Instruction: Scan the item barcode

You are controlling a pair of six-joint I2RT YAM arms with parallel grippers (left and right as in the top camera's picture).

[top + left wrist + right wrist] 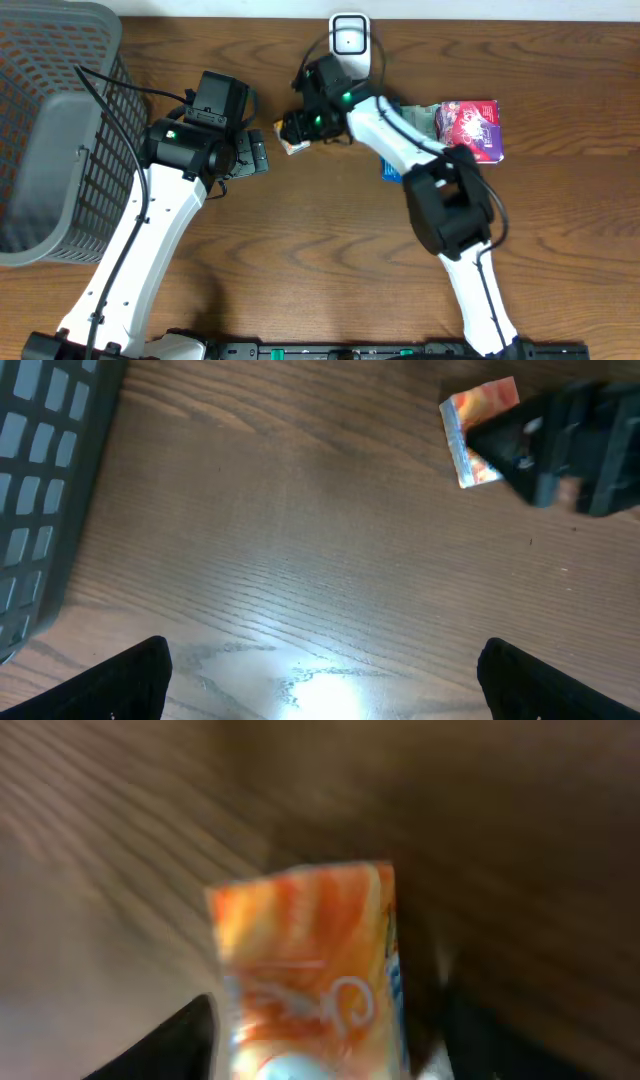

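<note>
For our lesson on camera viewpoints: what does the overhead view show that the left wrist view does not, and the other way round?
Only overhead: the white scanner and the purple packet. Only left wrist: the jaws of the left gripper seen wide apart, nothing between them. Both: the orange packet, the right gripper at it, and the grey basket.

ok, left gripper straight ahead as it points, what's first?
Probably bare table: the left gripper aims down at wood, and the orange packet sits off to one side of its line. Depth unclear.
</note>
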